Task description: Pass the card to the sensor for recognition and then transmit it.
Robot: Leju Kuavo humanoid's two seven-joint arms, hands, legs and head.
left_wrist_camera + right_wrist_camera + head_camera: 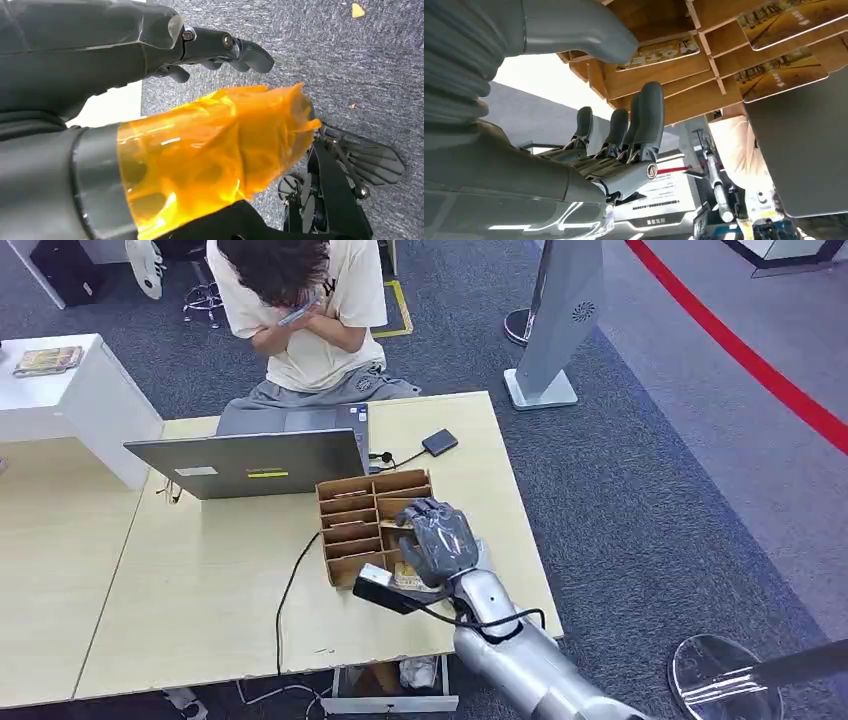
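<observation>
A brown cardboard organizer (350, 525) with several slots stands on the pale wooden table (200, 590), just in front of the laptop. Yellowish cards lie in its slots (659, 52) (779, 75). My right hand (436, 540) hovers over the organizer's right column; its thumb (579, 30) and dark fingers (644, 115) are spread apart beside the slots and hold nothing. A small black sensor box (440, 442) with a cable lies farther back on the table. My left hand (150, 100) hangs above the grey carpet, thumb wrapped in orange film, with nothing in it.
A person (310, 330) sits behind the open grey laptop (250, 462). A black cable (290, 590) runs across the table to its front edge. A white cabinet (70, 390) stands at the left, a grey stand (560, 320) at the back right.
</observation>
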